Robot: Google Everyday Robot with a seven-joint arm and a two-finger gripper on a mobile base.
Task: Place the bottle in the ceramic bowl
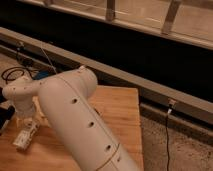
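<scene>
The bottle point(25, 136) is small and white and lies on its side on the wooden table point(117, 105) near the left front. My gripper point(26, 120) hangs from the white wrist just above the bottle's far end. I cannot see whether it touches the bottle. My thick white arm point(75, 115) crosses the middle of the view. The green ceramic bowl is hidden behind the arm.
A dark object point(5, 114) sits at the table's left edge. Black cables point(12, 74) and a blue item point(42, 75) lie behind the table. A long metal ledge point(150, 87) runs along the back. A thin cable point(167, 135) hangs over the speckled floor on the right.
</scene>
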